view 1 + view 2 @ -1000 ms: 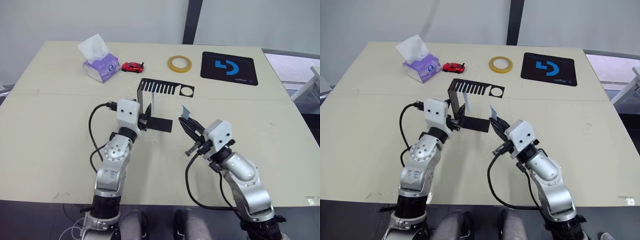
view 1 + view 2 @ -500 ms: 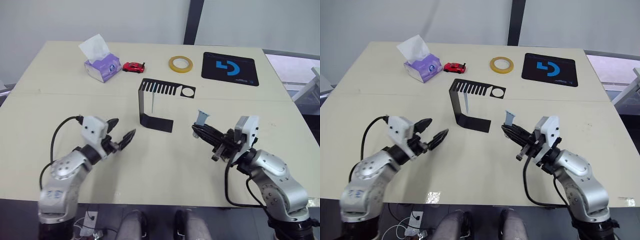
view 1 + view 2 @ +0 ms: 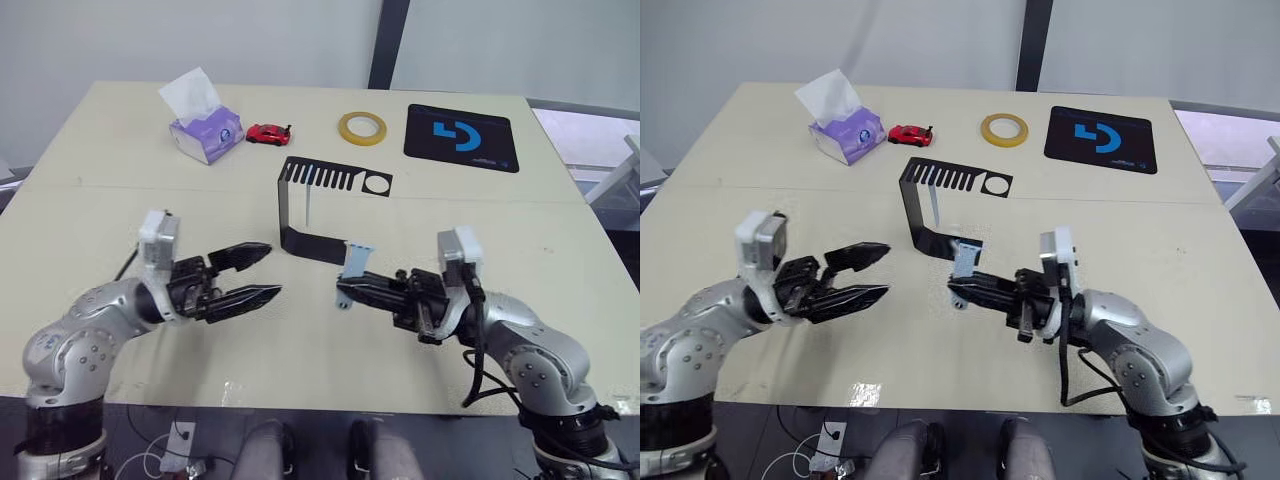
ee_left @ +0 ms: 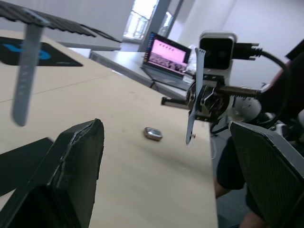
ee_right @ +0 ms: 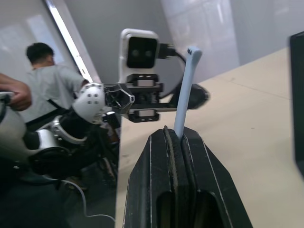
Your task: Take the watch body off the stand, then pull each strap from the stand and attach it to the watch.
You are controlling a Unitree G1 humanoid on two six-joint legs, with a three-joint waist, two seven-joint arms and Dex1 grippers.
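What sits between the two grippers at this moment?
Only bare table in the left eye view. The left gripper is open and empty; the right gripper pinches a pale blue strap facing it.

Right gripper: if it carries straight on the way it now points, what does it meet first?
Probably the left gripper, whose open fingers face it across bare table. The right gripper, shut on a strap, points at it; depth alignment is uncertain.

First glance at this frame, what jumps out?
The two grippers face each other well above the table's near half: the right gripper is shut on a pale blue strap standing up from its tips, and the left gripper is open and empty. Behind them the stand has another strap hanging from it.
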